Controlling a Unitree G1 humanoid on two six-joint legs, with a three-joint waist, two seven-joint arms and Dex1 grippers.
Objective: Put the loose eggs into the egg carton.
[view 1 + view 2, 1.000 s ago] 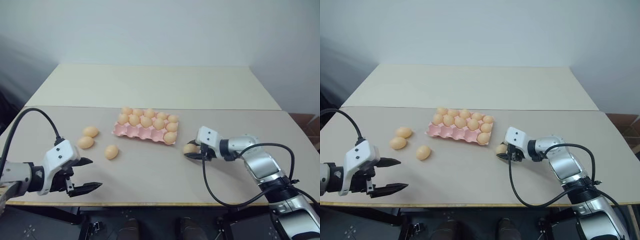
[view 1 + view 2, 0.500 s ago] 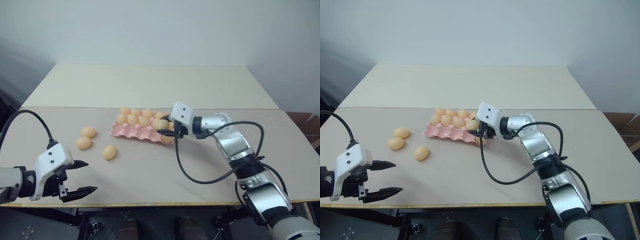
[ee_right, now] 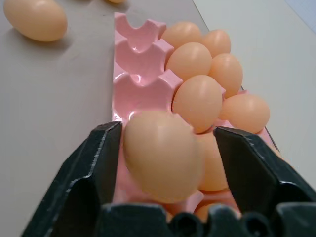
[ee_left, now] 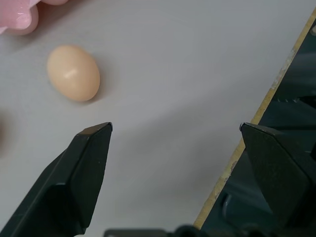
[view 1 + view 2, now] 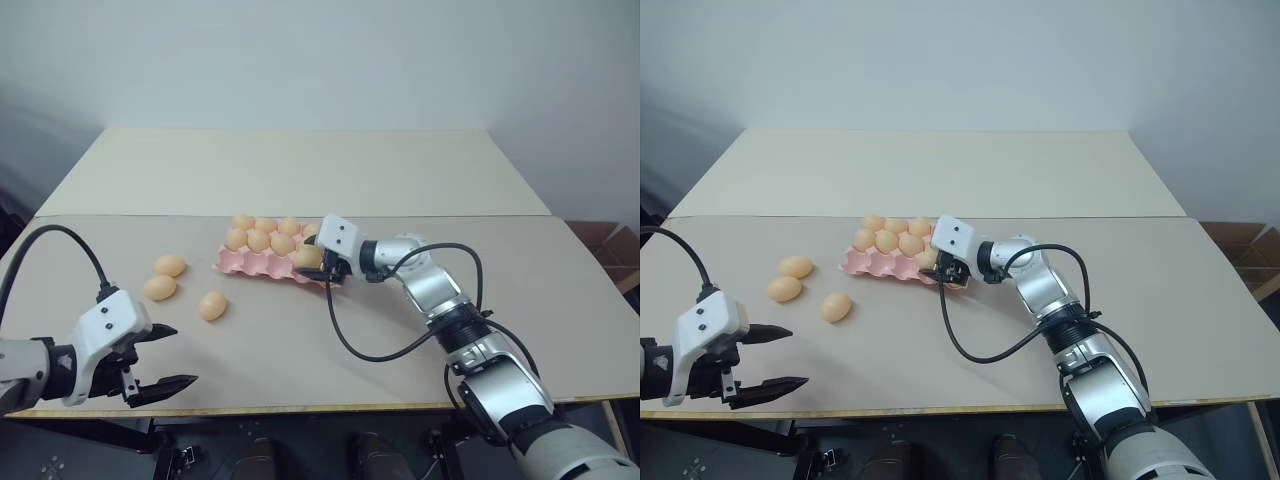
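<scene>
Right wrist view is showing an egg [image 3: 163, 155] sitting between the two black fingers [image 3: 94, 173] of the right gripper [image 5: 322, 262], just over the near row of the pink egg carton [image 3: 136, 64]. The left finger is lying against the egg, but on the other side a gap is showing between the egg and the finger, so the jaws are standing parted around it and I cannot tell if they are pressing it. Behind this egg, more eggs are filling the far pockets, while the near pockets on the left are standing free.

From the head camera, the carton [image 5: 262, 262] is lying in the middle of the grey table [image 5: 560, 300], and the right gripper is reaching to its near right corner. Three loose eggs are lying on the table to the left of the carton: one [image 5: 170, 265] farther back, one [image 5: 159, 288] just beside it, and one [image 5: 211, 305] nearer to the carton.

The left gripper [image 5: 163, 356] is hovering low at the near left edge of the table with its fingers spread wide and holding nothing. Its wrist camera is showing one loose egg [image 4: 73, 72] lying ahead of the fingers, apart from them.
</scene>
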